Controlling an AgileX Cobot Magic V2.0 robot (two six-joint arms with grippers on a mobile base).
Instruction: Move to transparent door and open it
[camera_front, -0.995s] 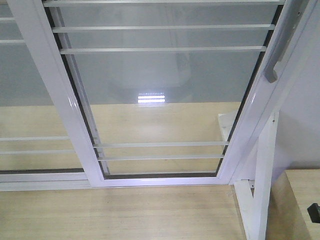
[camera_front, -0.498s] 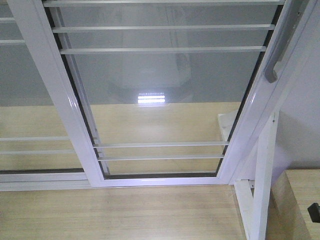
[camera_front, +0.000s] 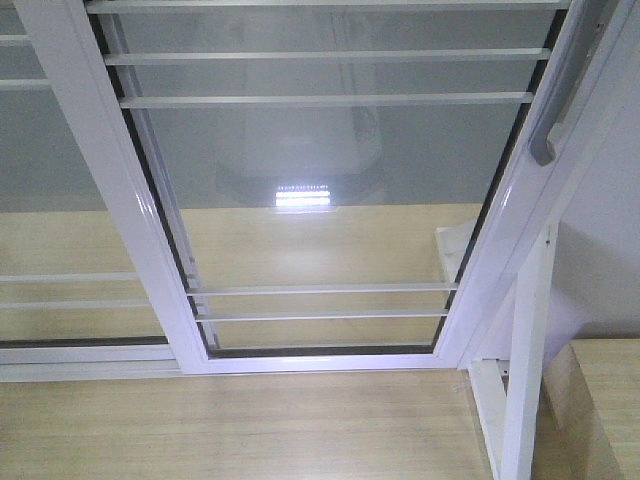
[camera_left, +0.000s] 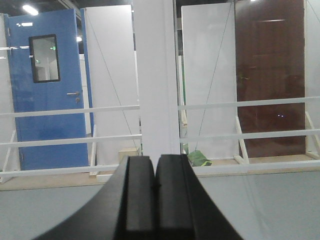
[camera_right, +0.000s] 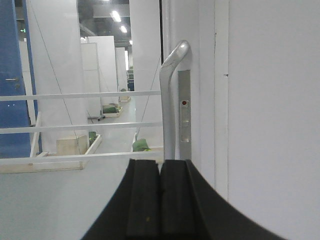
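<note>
The transparent door (camera_front: 320, 200) fills the front view: clear glass in a white frame with thin white bars. Its curved grey handle (camera_front: 556, 110) is at the upper right. In the right wrist view the handle (camera_right: 170, 100) and its lock plate (camera_right: 184, 112) stand straight ahead, just above my right gripper (camera_right: 160, 164), which is shut and empty, not touching the handle. My left gripper (camera_left: 155, 160) is shut and empty, facing a white frame post (camera_left: 156, 75). Neither gripper shows in the front view.
A similar handle-less glass panel (camera_front: 60, 200) stands left. Pale wood floor (camera_front: 250, 430) lies below. A white slanted brace (camera_front: 525, 380) and a wooden box (camera_front: 600, 400) sit at the right. Beyond the glass are a blue door (camera_left: 47, 90) and a brown door (camera_left: 270, 75).
A small black part at the front view's lower right edge has gone out of view. The door and handle look the same.
</note>
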